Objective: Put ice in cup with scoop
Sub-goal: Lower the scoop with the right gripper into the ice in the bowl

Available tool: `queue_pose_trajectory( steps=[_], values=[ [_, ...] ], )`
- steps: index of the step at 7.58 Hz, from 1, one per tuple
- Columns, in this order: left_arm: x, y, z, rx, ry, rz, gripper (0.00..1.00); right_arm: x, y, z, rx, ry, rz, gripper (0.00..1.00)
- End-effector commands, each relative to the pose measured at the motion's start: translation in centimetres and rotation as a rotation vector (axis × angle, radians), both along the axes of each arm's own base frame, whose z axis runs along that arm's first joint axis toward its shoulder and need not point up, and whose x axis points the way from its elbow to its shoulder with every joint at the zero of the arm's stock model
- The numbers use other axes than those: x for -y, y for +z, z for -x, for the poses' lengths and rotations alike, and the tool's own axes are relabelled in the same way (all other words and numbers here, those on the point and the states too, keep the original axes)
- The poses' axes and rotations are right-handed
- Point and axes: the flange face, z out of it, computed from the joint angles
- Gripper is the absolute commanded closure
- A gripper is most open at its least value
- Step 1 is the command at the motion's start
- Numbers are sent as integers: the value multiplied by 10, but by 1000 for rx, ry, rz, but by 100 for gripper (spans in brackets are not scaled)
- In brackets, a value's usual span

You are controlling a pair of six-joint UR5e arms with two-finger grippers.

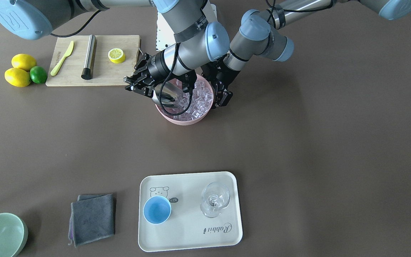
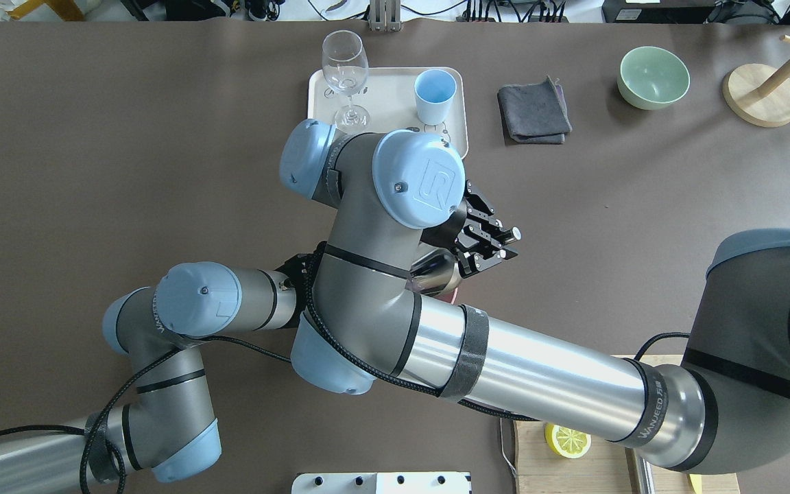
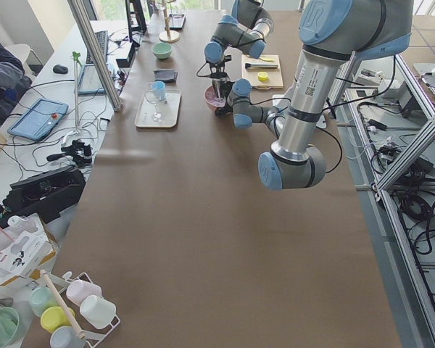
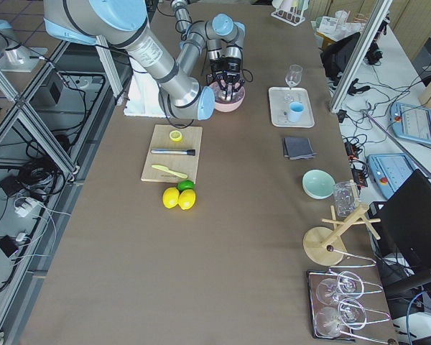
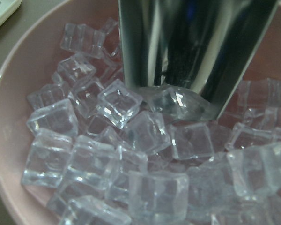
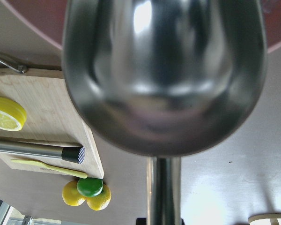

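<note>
My right gripper is shut on the rod handle of the steel scoop. The scoop's trough is tilted down into the ice heaped in a pink bowl. In the left wrist view the scoop's lip presses among the cubes. The right wrist view shows the trough's inside. My left gripper sits at the bowl's rim on the other side and is wide open. The light-blue cup stands empty on a white tray, well away from the bowl.
A clear stemmed glass shares the tray with the cup. A grey cloth and a pale green bowl lie beside the tray. Behind the pink bowl, a cutting board holds a steel cylinder, a half lemon and a yellow knife.
</note>
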Motion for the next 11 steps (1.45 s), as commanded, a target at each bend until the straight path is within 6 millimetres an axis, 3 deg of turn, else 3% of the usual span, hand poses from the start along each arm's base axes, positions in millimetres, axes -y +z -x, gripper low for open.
queue_pose_trajectory(
  steps=[1,3,6,11],
  values=[
    [0,0,0,0,0,0,2,-4,14,-3,41,49,-24,100],
    [0,0,0,0,0,0,2,-3,30,1,103,82,-43,100],
    [0,0,0,0,0,0,2,-5,37,1,211,168,-74,100],
    [0,0,0,0,0,0,2,-30,50,-36,369,323,-112,100]
  ],
)
